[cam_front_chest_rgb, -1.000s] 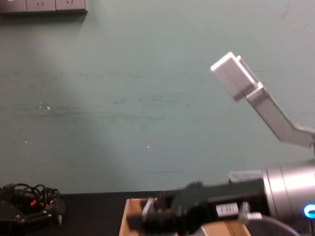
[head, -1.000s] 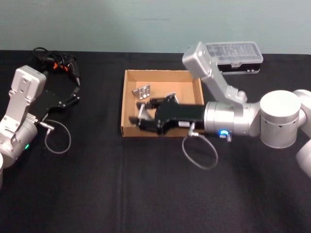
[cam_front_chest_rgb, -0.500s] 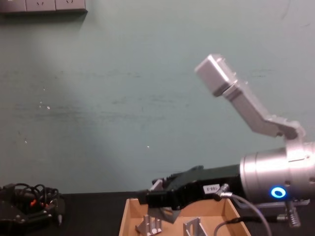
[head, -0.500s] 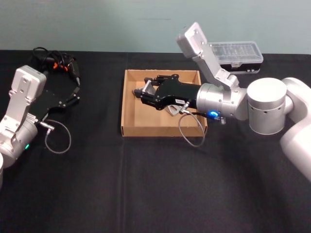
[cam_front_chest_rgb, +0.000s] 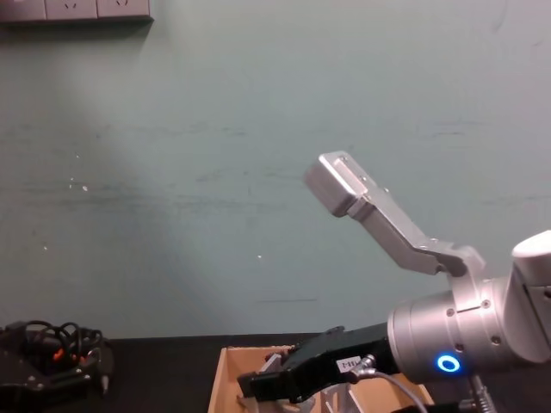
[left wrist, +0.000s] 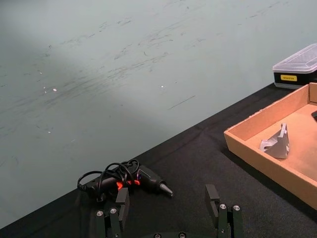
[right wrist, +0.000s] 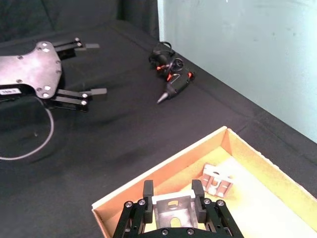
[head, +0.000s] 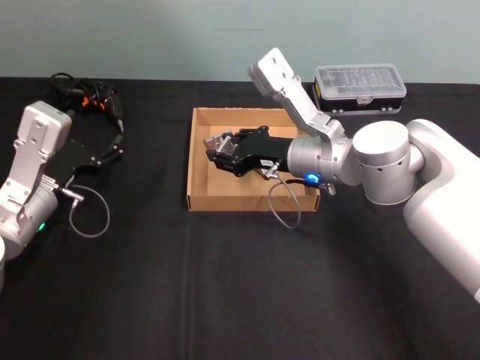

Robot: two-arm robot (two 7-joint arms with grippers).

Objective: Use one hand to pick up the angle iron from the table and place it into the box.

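Two fingers of the right hand (right wrist: 171, 192) clamp an angle iron (right wrist: 172, 208) over the box (head: 196, 160).

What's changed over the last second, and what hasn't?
The right tool, shut on an angle iron, swung from the box's near-left corner toward its far-left corner, beside the angle iron already lying there; the forearm tilted over. The left tool, the box and the case stayed put.
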